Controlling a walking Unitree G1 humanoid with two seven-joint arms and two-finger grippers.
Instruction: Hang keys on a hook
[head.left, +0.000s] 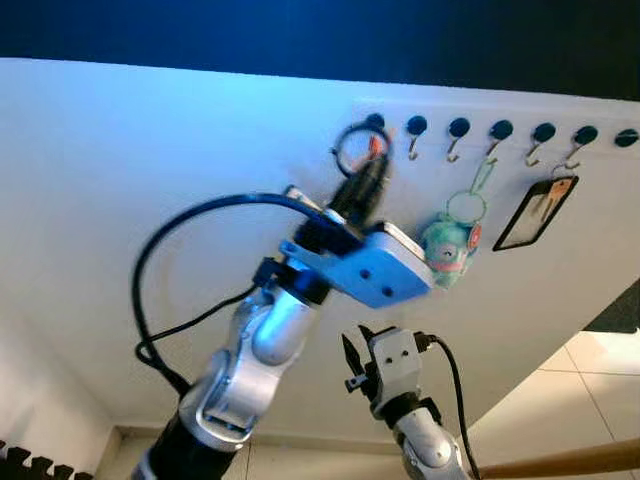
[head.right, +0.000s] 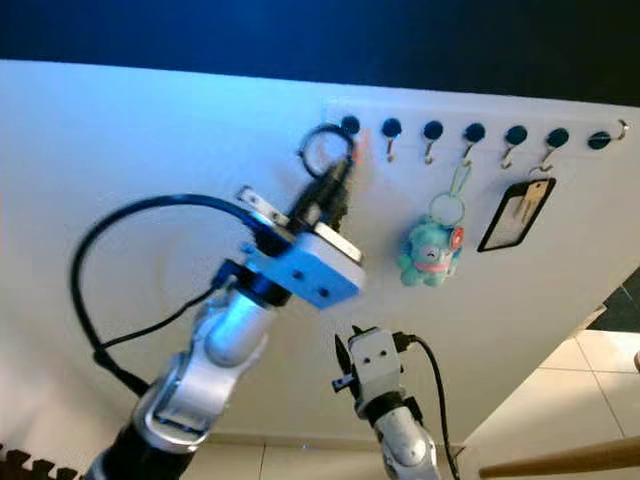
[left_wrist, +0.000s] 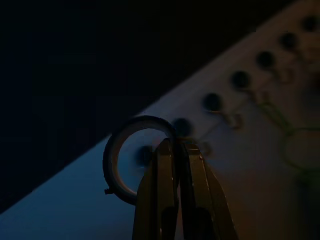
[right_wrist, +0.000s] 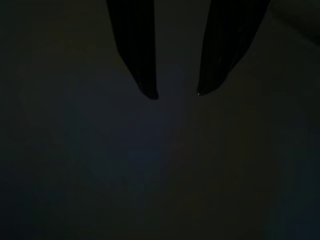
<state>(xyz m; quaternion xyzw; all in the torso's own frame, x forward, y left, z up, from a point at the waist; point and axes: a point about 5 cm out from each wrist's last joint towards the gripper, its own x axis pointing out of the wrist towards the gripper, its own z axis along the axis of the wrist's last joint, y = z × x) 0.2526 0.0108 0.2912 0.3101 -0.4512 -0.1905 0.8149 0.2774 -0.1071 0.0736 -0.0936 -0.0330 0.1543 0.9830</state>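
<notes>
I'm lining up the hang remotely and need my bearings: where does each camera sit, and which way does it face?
Left eye: head camera, facing the wall's hook rail; left gripper raised with the black ring, right gripper low.
Right eye: same scene, slightly offset.
Left wrist: along its shut fingers, ring and hooks beyond.
Right wrist: dark, along its parted fingers.
Both eyes and left wrist share the ring.

Head stereo pair looked up at the white wall (head.left: 150, 150) from below, tilted; the row of hooks (head.left: 500, 130) ran across the upper right. Both eye views shared the same scene, w/ the right eye showing it shifted a bit to the left. Left wrist cam looked along the left gripper (left_wrist: 177, 145), very close to the black ring (left_wrist: 117, 160) and the first hooks. Right wrist cam looked along the right gripper (right_wrist: 175, 94) at dark plain surface; not possible to tell what.
</notes>
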